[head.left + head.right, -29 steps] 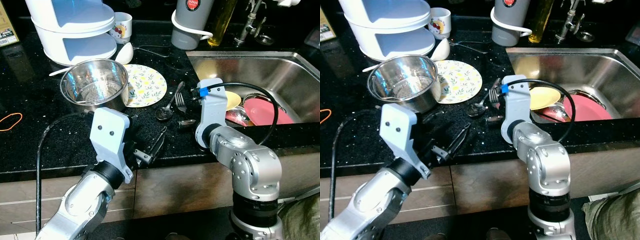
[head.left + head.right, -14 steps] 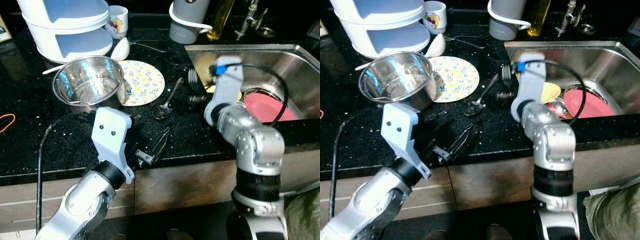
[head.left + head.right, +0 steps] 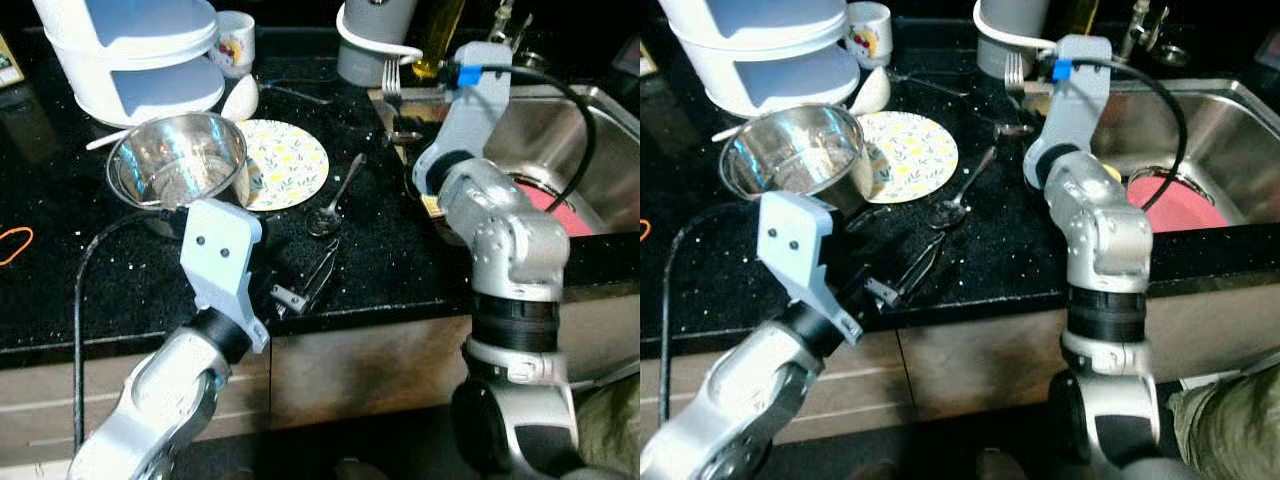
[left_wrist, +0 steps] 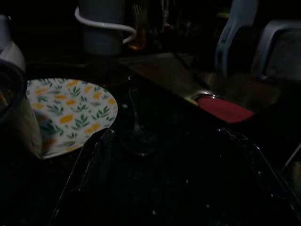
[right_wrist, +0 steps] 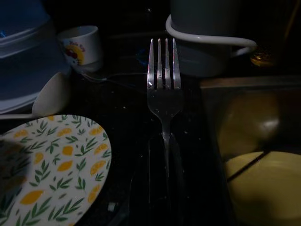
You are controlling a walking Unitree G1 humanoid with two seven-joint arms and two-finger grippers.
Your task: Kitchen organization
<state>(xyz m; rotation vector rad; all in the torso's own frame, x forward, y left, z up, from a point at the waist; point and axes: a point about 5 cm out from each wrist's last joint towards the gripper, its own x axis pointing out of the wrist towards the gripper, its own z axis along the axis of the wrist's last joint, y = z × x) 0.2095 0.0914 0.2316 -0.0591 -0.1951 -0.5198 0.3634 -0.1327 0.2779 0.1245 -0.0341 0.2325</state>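
My right gripper [image 3: 398, 128] is shut on a silver fork [image 5: 163, 89] and holds it tines up above the black counter [image 3: 60, 290], just in front of the grey jug [image 3: 375, 40] and beside the sink's left rim. A spoon [image 3: 335, 205] lies on the counter next to the lemon-patterned plate [image 3: 285, 165]. My left gripper [image 3: 305, 285] hovers open at the counter's front edge, pointing toward the spoon, with nothing between its fingers [image 4: 80, 174].
A steel pot [image 3: 180, 160] stands left of the plate, with a white tiered rack, a mug [image 3: 233, 40] and a white ladle [image 3: 243, 98] behind. The sink [image 3: 590, 120] holds a red plate [image 3: 560, 205] and a yellow dish [image 5: 263, 188]. An orange rubber band [image 3: 18, 245] lies at far left.
My right gripper has lifted the fork off the counter and carried it back toward the grey jug. The left arm has hardly moved.
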